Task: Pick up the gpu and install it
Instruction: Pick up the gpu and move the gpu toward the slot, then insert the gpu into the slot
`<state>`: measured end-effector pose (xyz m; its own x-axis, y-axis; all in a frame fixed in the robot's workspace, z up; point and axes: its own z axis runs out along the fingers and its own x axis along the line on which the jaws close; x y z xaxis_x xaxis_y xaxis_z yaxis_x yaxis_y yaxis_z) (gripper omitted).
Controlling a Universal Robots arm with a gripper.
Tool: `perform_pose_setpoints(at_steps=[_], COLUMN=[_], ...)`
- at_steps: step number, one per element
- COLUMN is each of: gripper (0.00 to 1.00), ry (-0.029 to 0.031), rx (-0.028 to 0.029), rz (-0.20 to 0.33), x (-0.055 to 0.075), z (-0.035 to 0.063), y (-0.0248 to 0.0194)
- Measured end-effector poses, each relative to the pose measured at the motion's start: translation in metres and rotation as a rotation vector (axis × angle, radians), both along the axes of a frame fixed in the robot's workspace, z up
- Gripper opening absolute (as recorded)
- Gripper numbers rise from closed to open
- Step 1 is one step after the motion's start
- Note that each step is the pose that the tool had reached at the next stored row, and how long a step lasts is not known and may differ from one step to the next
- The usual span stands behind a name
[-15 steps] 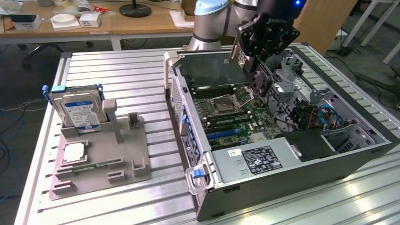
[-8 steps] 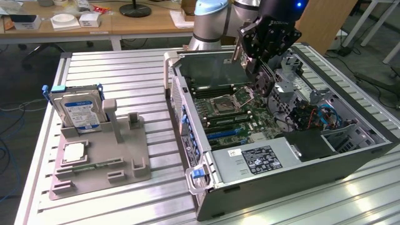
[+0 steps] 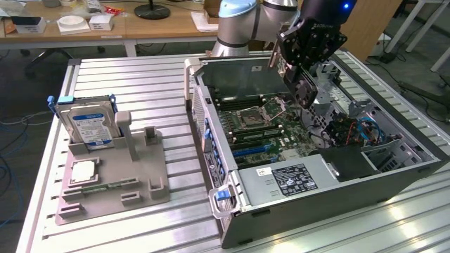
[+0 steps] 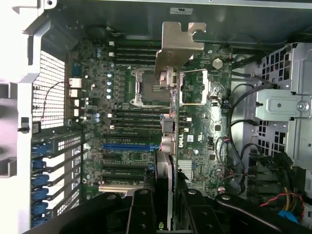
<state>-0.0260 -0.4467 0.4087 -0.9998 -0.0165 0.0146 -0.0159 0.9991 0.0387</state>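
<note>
The claw [image 4: 166, 208] is closed partway on the gpu [image 4: 165, 163], gripping it edge-on, with its metal bracket [image 4: 178, 43] at the far end. Beyond lies the motherboard [image 4: 146, 122], so I judge this the carry-in step. Seating calls for squaring the card's edge over a slot [image 4: 130, 146]. The exterior view adds height: the card hangs over the open computer case [image 3: 316, 205], short of the board, and the hard drive [image 3: 90, 126] sits well apart.

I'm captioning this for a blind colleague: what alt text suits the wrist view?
The black claw grips a thin black circuit card with a silvery metal bracket edge-on above the green motherboard of an open computer case. A processor socket and a blue slot show on the board.
</note>
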Motion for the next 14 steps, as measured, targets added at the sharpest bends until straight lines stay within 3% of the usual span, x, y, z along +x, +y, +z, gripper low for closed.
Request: perform_pose_setpoints(at_steps=[14], gripper=[0.27], ry=[0.0001], rx=[0.0004], rz=[0.0], x=[0.0001], z=[-0.0001], y=[0.0])
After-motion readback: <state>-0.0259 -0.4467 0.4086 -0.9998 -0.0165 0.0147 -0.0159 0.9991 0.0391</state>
